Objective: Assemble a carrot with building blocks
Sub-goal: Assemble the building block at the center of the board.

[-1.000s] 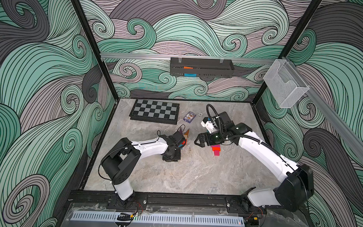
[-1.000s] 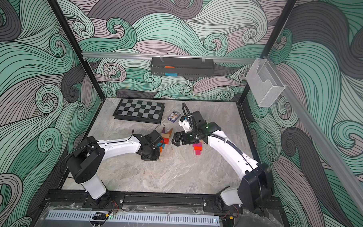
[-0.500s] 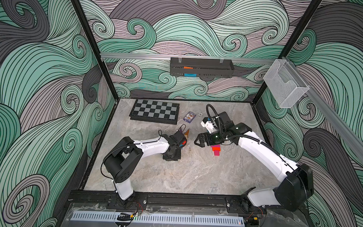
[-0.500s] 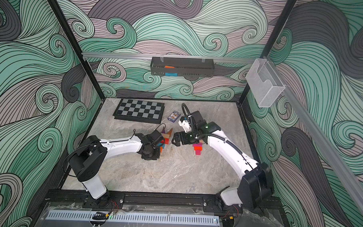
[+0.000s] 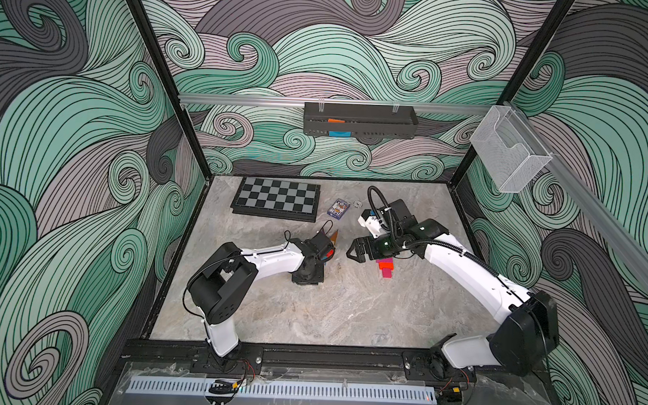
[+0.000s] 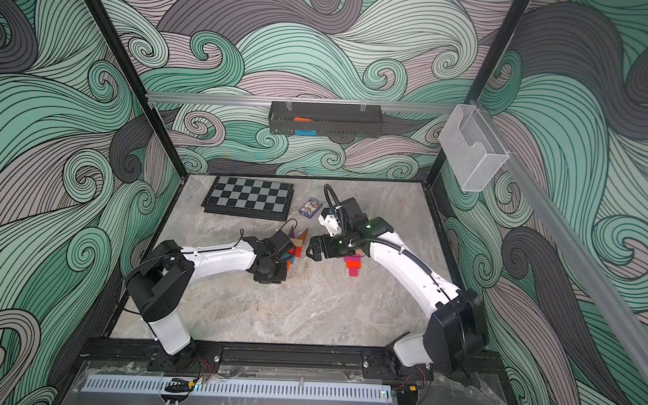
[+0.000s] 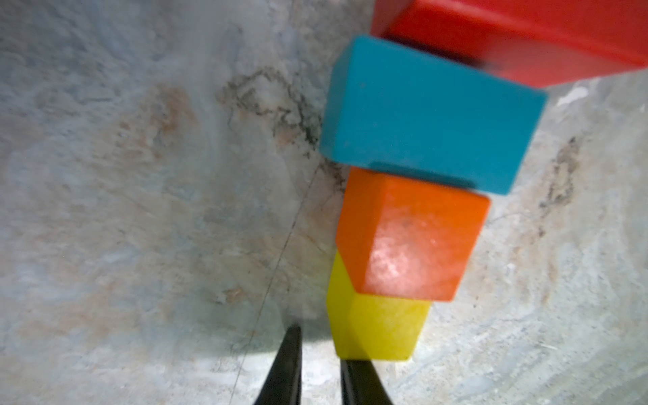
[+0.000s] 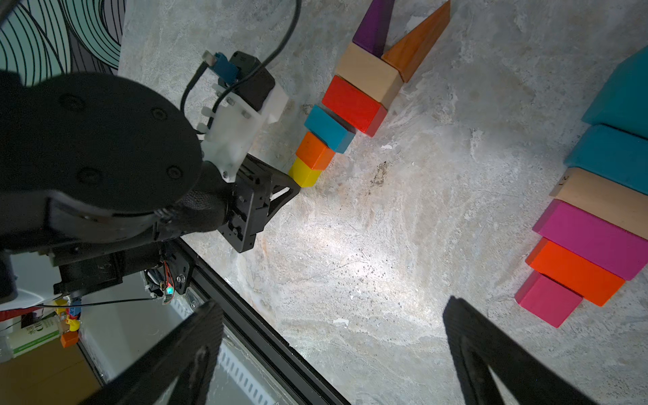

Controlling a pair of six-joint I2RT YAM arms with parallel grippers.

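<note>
Left arm's [image 5: 268,261] elbow has shifted slightly. Closed, empty left claw [image 7: 317,354] meets the yellow cube [image 7: 382,329] at the block row's [image 8: 350,105] near end; right claw [image 8: 331,305] gapes.

- This was a robot test cell in a lab, not a home: printed swirl-pattern walls [image 5: 76,128] closed in the left, back and right sides, held by black frame posts [image 5: 160,71].
- A left arm [image 5: 272,259] and a right arm [image 5: 468,275], both white and black, stood on a black base rail [image 5: 309,358] at the front edge of a marble-look worktop [image 5: 348,315], with loose wires [image 5: 249,369] at their feet.
- A black tray [image 5: 358,119] hung from an aluminium rail [image 5: 244,100] on the back wall, and a white wire-mesh holder [image 5: 505,158] hung on the right wall.
- A slotted cable duct [image 5: 282,389] ran along the front.
</note>
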